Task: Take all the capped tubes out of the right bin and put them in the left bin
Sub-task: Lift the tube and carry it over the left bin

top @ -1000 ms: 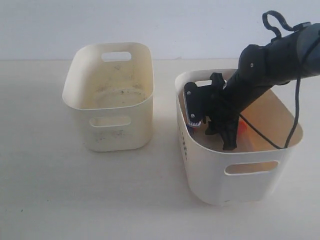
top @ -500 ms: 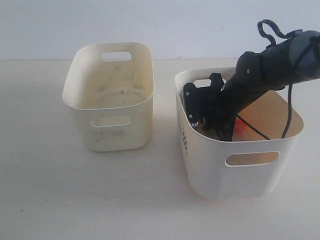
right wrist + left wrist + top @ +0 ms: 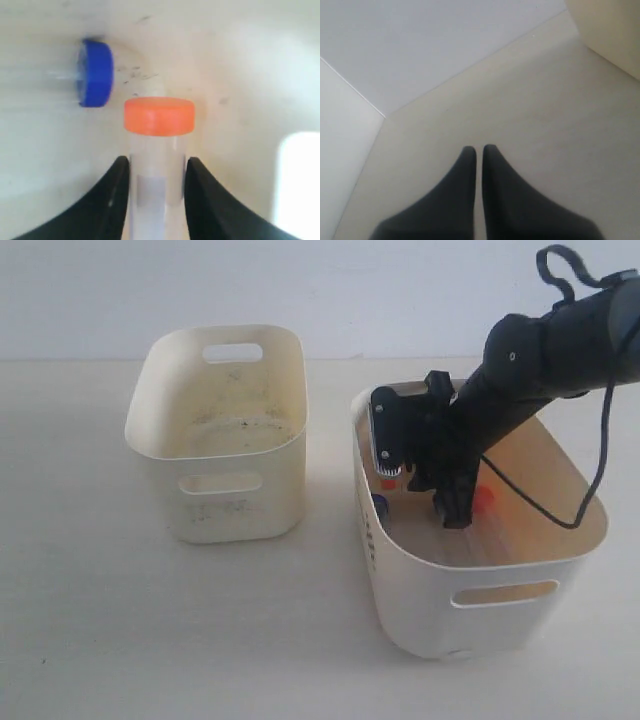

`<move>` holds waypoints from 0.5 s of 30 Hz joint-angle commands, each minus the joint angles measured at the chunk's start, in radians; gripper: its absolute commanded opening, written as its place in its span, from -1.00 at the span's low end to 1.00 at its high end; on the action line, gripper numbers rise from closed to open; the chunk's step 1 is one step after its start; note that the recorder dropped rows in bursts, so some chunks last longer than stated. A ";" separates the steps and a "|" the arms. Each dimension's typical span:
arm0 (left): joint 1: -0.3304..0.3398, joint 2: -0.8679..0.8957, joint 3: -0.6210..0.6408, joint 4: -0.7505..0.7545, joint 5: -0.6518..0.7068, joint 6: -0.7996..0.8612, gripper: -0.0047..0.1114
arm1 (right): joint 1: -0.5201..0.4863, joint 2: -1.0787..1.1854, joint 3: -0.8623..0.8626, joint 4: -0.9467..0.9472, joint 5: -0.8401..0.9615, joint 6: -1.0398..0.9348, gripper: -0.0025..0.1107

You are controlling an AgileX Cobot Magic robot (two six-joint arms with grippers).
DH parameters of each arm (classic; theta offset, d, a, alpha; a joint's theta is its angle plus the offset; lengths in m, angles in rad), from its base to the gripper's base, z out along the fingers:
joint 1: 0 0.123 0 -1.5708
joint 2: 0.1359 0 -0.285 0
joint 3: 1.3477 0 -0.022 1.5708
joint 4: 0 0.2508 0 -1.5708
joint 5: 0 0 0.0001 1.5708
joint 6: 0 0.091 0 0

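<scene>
My right gripper [image 3: 455, 517] reaches down inside the right bin [image 3: 500, 600]. In the right wrist view it [image 3: 157, 160] is shut on the clear body of an orange-capped tube [image 3: 159, 116], the cap sticking out past the fingertips. A blue-capped tube [image 3: 96, 73] lies just beyond it against the bin's inner wall. From the exterior view an orange cap [image 3: 484, 497] shows beside the gripper and a blue cap [image 3: 379, 505] near the bin's left wall. The left bin [image 3: 225, 490] stands to the left with no tubes showing in it. My left gripper [image 3: 479, 148] hangs shut over bare table, holding nothing.
The two bins stand side by side on a pale table with a narrow gap between them. A cable [image 3: 540, 510] from the right arm droops into the right bin. A cream tub wall [image 3: 615, 35] edges into the left wrist view.
The right bin rocked and shifted around the right arm, then settled back. The right gripper now sits slightly higher inside it, and a blue cap has come into sight.
</scene>
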 commanded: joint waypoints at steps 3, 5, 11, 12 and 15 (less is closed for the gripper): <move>-0.001 0.004 -0.004 -0.003 -0.005 -0.001 -0.85 | -0.002 -0.130 0.000 -0.002 0.085 0.032 -0.96; -0.001 0.004 -0.004 -0.003 -0.005 -0.001 -0.85 | -0.002 -0.180 0.000 -0.002 0.131 0.044 -0.96; -0.001 0.004 -0.004 -0.003 -0.005 -0.001 -0.85 | -0.002 -0.320 0.000 -0.016 0.176 0.144 -0.96; -0.001 0.004 -0.004 -0.003 -0.005 -0.001 -0.85 | -0.002 -0.351 0.000 -0.014 0.174 0.166 -0.96; -0.001 0.004 -0.004 -0.003 -0.005 -0.001 -0.85 | -0.002 -0.430 -0.017 0.047 0.152 0.263 -0.96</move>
